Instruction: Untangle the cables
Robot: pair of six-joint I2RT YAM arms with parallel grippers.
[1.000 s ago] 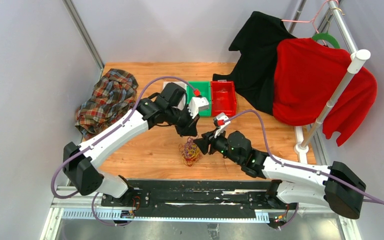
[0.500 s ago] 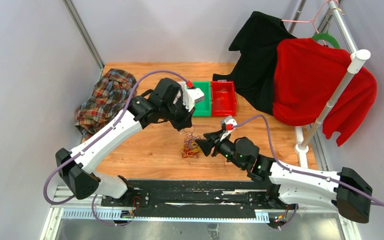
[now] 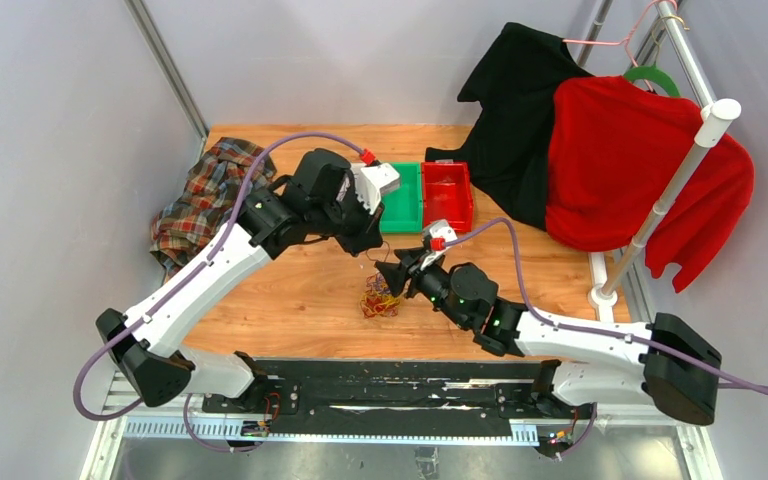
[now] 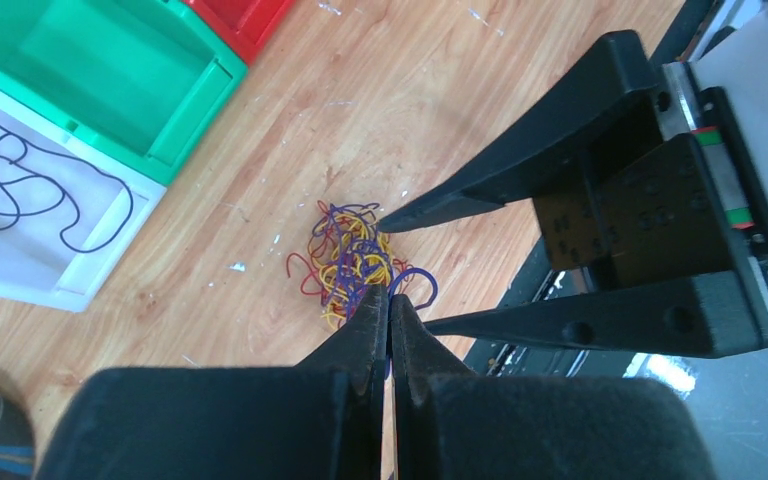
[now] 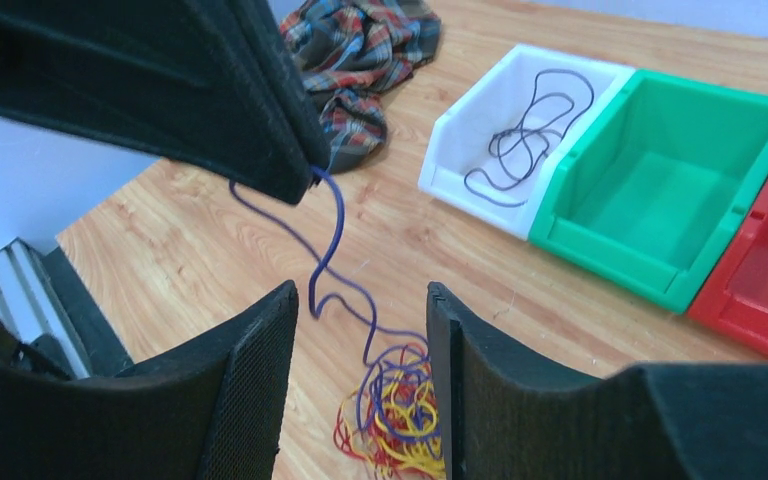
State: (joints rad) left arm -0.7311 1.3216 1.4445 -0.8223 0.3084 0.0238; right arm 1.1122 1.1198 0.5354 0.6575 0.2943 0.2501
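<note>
A wooden desk [image 3: 290, 300] stands between pale walls. A tangle of yellow, red and purple cables [image 3: 380, 298] lies mid-desk, toward the near edge. The left claw [image 4: 390, 300] is pressed closed, pinching a purple cable [image 5: 339, 215] that rises from the tangle. The right claw [image 5: 360, 300] is spread open just above the tangle, with that strand between its fingers.

My left arm [image 3: 210, 275] stretches forward and inward from its base, elbow high, wrist tipped downward. The left gripper [image 4: 390, 305] has its jaws pressed together, pinching one purple strand of the cables [image 5: 337, 225]. My right arm [image 3: 580, 338] lies low and extends toward the left. The right gripper [image 5: 360, 300] sits near the left one's tip with its jaws spread apart, holding nothing.
</note>
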